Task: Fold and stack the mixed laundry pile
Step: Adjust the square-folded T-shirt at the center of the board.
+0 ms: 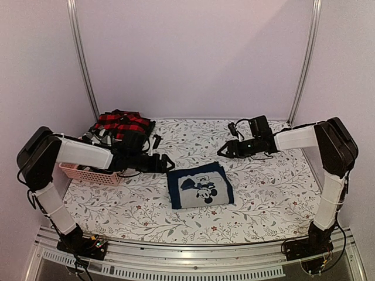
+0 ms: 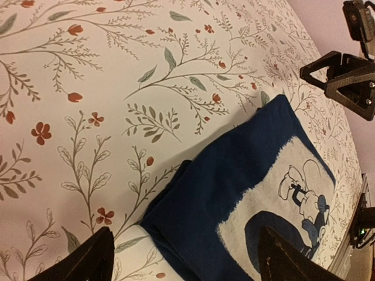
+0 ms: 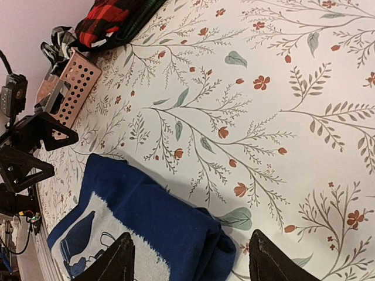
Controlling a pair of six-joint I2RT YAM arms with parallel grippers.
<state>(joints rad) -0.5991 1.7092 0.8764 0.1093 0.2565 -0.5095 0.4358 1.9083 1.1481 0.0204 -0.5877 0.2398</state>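
Floral-print cloth covers the counter (image 1: 263,193); pale walls and two metal posts stand behind it.

Landmark: folded navy garment (image 1: 200,186), lying flat near the middle of the counter with a white panel and cartoon-mouse print facing up. It has several layers, and the edges are bunched at one corner in both wrist views.

Rest of the laundry: well away from the navy garment, at the back left. The red-and-black plaid piece (image 1: 122,123) lies on top, with a dark garment (image 3: 136,17) against it. No lettering is legible.

Pink slotted basket (image 1: 88,174): left of the navy garment, in front of the plaid heap, and partly under the left forearm.

Left claw (image 1: 167,163): just beside the navy garment's far-left corner. In the left wrist view the fingers (image 2: 88,257) are spread wide. The garment's corner lies below the gap and nothing is gripped. Whether the fingers touch the cloth cannot be told.

Right claw (image 1: 222,151): just beyond the navy garment's far-right corner. Its fingers (image 3: 120,257) are apart and straddle the bunched corner, holding nothing. Contact cannot be told.

The two claws face each other across the garment's far edge.
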